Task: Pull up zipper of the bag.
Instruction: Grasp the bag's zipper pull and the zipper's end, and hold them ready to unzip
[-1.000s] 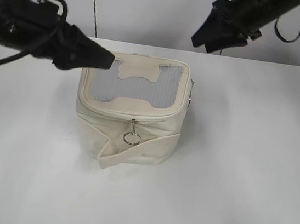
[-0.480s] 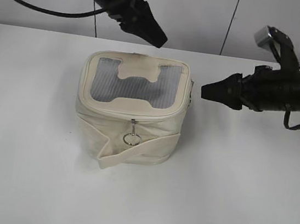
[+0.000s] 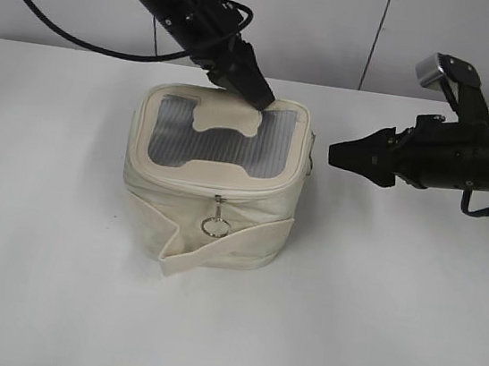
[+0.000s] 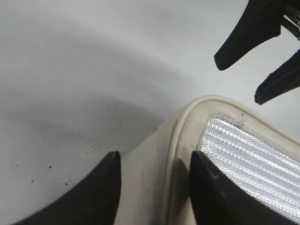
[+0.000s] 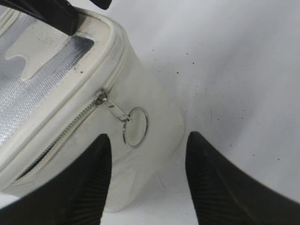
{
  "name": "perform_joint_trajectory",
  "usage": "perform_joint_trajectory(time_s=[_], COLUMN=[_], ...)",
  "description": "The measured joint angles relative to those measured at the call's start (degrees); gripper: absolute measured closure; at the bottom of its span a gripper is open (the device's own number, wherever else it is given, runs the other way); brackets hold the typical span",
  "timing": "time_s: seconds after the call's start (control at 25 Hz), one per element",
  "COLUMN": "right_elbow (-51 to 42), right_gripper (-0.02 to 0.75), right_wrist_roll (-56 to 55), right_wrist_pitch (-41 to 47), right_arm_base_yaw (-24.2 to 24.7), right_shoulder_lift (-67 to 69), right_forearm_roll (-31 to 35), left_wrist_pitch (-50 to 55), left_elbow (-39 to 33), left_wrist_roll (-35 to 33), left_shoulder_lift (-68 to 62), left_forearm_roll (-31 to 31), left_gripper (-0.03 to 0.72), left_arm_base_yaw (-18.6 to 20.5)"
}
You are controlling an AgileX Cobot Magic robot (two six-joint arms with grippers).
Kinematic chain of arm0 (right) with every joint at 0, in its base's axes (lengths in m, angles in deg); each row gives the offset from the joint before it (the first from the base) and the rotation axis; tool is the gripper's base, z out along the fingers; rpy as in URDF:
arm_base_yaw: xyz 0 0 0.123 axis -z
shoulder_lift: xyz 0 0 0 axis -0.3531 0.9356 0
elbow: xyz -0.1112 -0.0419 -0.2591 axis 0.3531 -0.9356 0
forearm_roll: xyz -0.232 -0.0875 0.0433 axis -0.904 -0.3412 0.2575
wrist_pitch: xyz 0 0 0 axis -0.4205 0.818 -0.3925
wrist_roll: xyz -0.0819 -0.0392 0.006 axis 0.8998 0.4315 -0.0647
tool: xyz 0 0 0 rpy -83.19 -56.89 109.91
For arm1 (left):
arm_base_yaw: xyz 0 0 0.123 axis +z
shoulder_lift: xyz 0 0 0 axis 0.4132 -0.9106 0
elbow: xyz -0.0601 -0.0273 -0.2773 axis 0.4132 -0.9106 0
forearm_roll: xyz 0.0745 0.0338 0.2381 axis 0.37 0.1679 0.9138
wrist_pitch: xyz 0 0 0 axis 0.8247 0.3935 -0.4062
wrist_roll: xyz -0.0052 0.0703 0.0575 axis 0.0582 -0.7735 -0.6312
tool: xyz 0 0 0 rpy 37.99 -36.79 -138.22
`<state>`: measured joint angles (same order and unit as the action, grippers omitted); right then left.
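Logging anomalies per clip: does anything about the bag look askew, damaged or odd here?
Only the bag's front panel: it sags outward, creased and slanted at the bottom. No tear or spill shows. Both ring pulls hang free.

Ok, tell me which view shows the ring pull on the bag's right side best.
The right wrist view: the ring pull hangs sharp and large off the zipper, between the open right hand's fingers. The exterior view shows only a sliver of it at the bag's side. The left wrist view misses it.

Open table [image 3: 409, 304] around bag [image 3: 212, 192] — left tool [image 3: 260, 98] over its top.
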<state>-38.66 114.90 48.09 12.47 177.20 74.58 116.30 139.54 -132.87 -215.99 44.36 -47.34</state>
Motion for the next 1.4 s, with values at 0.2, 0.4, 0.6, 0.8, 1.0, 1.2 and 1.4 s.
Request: perform_joint_trajectory(time_s=[0.2,0.4,0.6,0.8,1.0,1.2,1.4], right_elbow=[-0.05,-0.05,-0.05,-0.05,-0.05,1.58,2.42], right_gripper=[0.329,0.329,0.329,0.329,0.329,0.330,0.330], right_wrist_roll=[0.42,2.96,4.12,4.47,4.53,4.53,4.59], right_wrist_pitch=[0.05,0.05,0.01,-6.08,-9.46,-9.78,-9.28], right_arm_base_yaw=[0.00,0.00,-0.84,-5.68,-7.23,-7.23,-7.51], right_shoulder_lift=[0.00,0.00,0.00,0.00,0.12,2.25,4.57], right_forearm_roll=[0.00,-0.36,-1.99,-2.61,-1.77,-0.77,0.94], left_wrist_pitch=[0.60,1.48,1.48,1.48,1.48,1.48,1.48], left_elbow=[0.48,0.48,0.48,0.48,0.48,0.48,0.48], left_wrist_roll=[0.58,0.77,0.84,0.84,0.84,0.84,0.85], left_shoulder_lift=[-0.39,-0.39,-0.39,-0.39,-0.39,-0.39,-0.39], left_forearm_roll=[0.31,0.92,0.92,0.86,0.86,0.86,0.86], left_gripper=[0.450,0.650,0.650,0.650,0.650,0.650,0.650], left_arm_base_yaw=[-0.11,-0.36,-0.36,-0.36,-0.36,-0.36,-0.36])
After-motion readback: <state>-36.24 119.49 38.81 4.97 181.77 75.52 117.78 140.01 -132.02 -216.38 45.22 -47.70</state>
